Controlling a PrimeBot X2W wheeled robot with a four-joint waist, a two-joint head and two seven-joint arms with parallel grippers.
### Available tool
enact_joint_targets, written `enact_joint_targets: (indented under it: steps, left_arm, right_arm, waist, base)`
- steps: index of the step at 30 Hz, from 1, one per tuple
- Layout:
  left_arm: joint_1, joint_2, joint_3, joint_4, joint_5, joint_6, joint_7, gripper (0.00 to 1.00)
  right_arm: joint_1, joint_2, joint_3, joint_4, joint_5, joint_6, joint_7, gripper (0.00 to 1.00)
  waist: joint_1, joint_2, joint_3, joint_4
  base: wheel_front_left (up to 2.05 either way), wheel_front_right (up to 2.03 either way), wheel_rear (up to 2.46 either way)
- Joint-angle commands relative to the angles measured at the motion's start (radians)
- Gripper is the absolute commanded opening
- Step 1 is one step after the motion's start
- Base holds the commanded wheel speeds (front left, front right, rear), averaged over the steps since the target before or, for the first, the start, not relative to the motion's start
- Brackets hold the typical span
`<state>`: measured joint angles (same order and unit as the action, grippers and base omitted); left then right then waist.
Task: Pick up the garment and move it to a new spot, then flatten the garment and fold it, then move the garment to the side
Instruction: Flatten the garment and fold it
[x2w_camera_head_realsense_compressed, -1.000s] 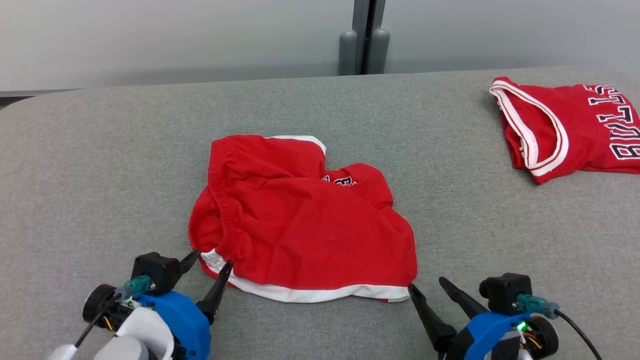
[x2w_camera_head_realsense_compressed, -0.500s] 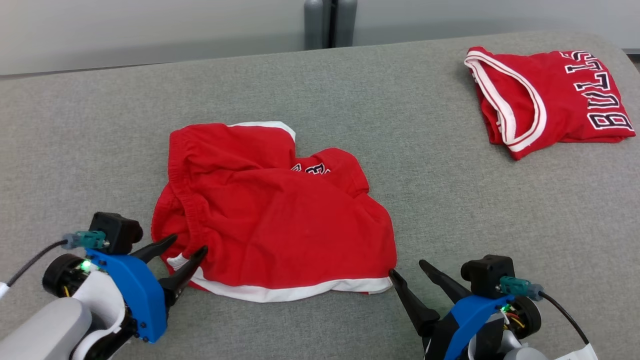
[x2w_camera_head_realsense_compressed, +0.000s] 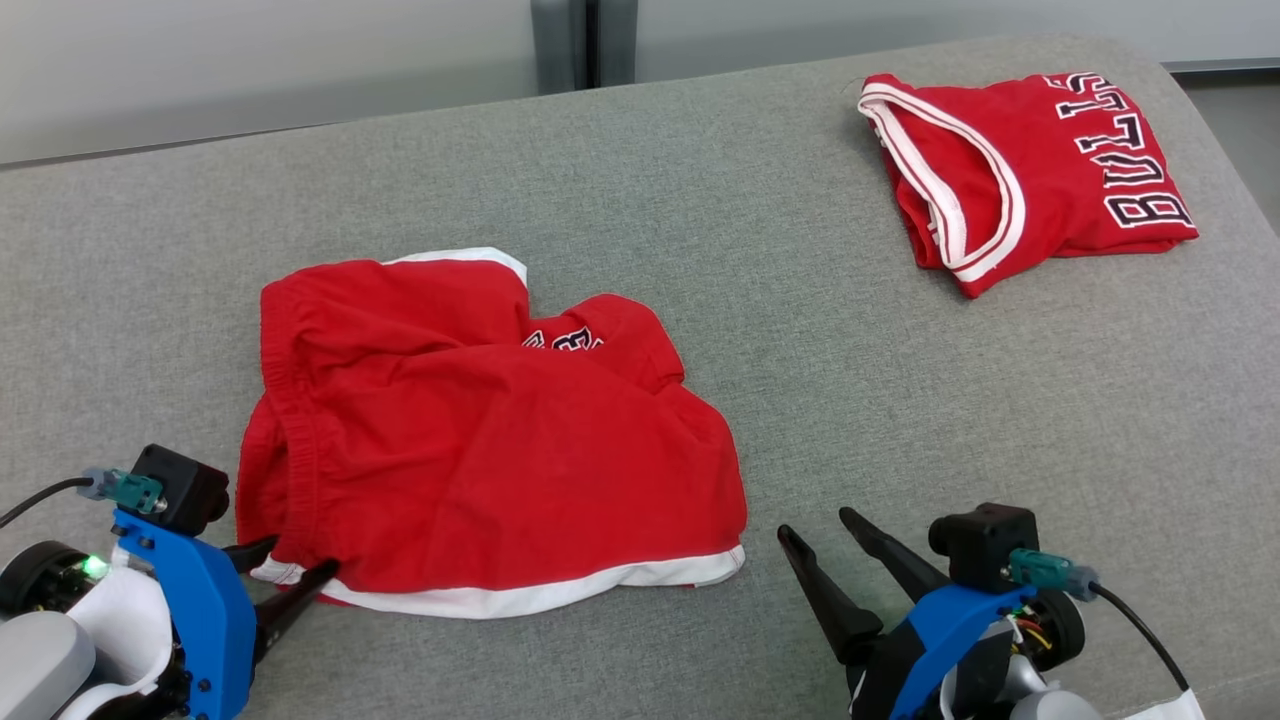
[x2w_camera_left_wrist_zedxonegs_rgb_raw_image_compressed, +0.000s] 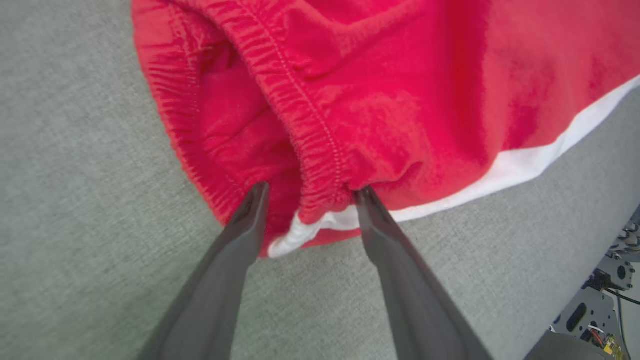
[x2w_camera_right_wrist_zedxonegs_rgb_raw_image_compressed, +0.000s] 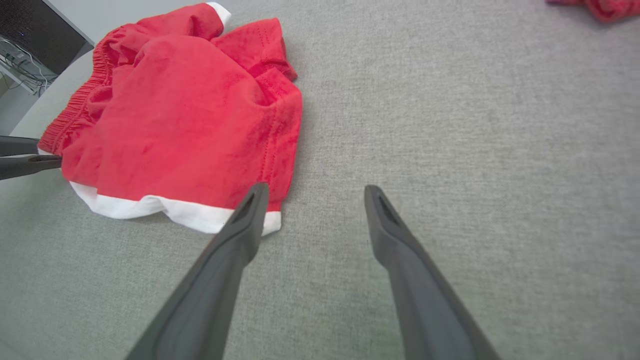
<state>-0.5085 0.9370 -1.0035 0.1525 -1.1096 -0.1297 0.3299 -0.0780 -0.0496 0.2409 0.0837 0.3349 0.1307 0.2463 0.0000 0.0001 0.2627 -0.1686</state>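
Observation:
The garment (x2w_camera_head_realsense_compressed: 480, 440), red shorts with a white hem band, lies crumpled on the grey padded surface (x2w_camera_head_realsense_compressed: 700, 200). My left gripper (x2w_camera_head_realsense_compressed: 300, 557) is at its near-left corner. In the left wrist view that gripper (x2w_camera_left_wrist_zedxonegs_rgb_raw_image_compressed: 312, 189) stands open, and a bunch of the garment's (x2w_camera_left_wrist_zedxonegs_rgb_raw_image_compressed: 400, 100) elastic waistband and white trim sits between its fingertips. My right gripper (x2w_camera_head_realsense_compressed: 814, 521) is open a little right of the hem's near-right corner, apart from the cloth. In the right wrist view it (x2w_camera_right_wrist_zedxonegs_rgb_raw_image_compressed: 316, 188) has bare surface between its fingers, beside the garment (x2w_camera_right_wrist_zedxonegs_rgb_raw_image_compressed: 175, 120).
A folded red jersey (x2w_camera_head_realsense_compressed: 1060, 160) with white trim and black lettering lies at the far right of the surface; its edge (x2w_camera_right_wrist_zedxonegs_rgb_raw_image_compressed: 600, 7) shows in the right wrist view. Beyond the surface's far edge is a pale wall with a grey post (x2w_camera_head_realsense_compressed: 565, 45).
The head camera has turned right, shifting the whole picture left. My left gripper's fingers have stayed astride the garment's near-left corner. My right gripper's fingertip, earlier at the hem corner, is now slightly apart from it.

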Motion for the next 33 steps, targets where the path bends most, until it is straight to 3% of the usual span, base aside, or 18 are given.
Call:
enact_joint_targets:
  steps: [1, 3, 4, 11, 17, 31, 32, 33]
  left_arm:
    - [-0.016, 0.003, -0.001, 0.002, 0.003, 0.0, 0.0, 0.62]
    - [-0.022, 0.007, -0.012, 0.001, 0.004, 0.0, -0.005, 0.27]
    - [-0.027, 0.011, -0.019, 0.002, 0.011, 0.0, -0.007, 0.0]
    - [-0.043, 0.002, -0.031, 0.032, 0.024, 0.0, -0.059, 0.0]
    - [-0.049, -0.013, -0.036, 0.044, 0.01, 0.0, -0.087, 0.0]
    - [-0.093, -0.026, -0.052, 0.05, -0.007, 0.0, -0.113, 0.0]
    - [-0.096, -0.027, -0.053, 0.052, -0.007, 0.0, -0.115, 0.0]
    - [-0.097, -0.029, -0.053, 0.053, -0.006, 0.0, -0.119, 0.0]
  right_arm:
    - [0.004, -0.002, -0.005, -0.003, -0.006, 0.0, 0.001, 1.0]
    - [0.01, -0.001, -0.007, -0.01, -0.017, 0.0, 0.011, 1.0]
    - [0.013, -0.001, 0.0, -0.013, -0.026, 0.0, 0.024, 1.0]
    - [0.046, -0.002, 0.066, -0.086, -0.06, 0.0, 0.127, 1.0]
    - [0.063, -0.002, 0.055, -0.112, -0.029, 0.0, 0.128, 1.0]
    - [-0.095, -0.002, 0.131, 0.115, 0.004, 0.0, 0.085, 1.0]
    - [-0.104, -0.002, 0.141, 0.128, 0.006, 0.0, 0.081, 0.96]
    - [-0.114, -0.002, 0.148, 0.14, 0.012, 0.0, 0.072, 0.47]
  waist:
    - [0.0, -0.0001, 0.0, 0.0]
    - [0.0, -0.0001, 0.001, -0.001]
    - [0.0, -0.0001, 0.001, -0.001]
    - [0.0, -0.0001, 0.002, 0.002]
    - [0.0, -0.0001, 0.012, 0.011]
    - [0.0, -0.0001, 0.044, 0.048]
    - [0.0, -0.0001, 0.045, 0.05]
    - [0.0, -0.0001, 0.046, 0.052]
  base:
    - [0.0, 0.0, 0.0]
    - [0.0, 0.0, 0.0]
    - [0.0, 0.0, 0.0]
    - [0.0, 0.0, 0.0]
    - [0.0, 0.0, 0.0]
    - [0.0, 0.0, 0.0]
    - [0.0, 0.0, 0.0]
    - [0.0, 0.0, 0.0]
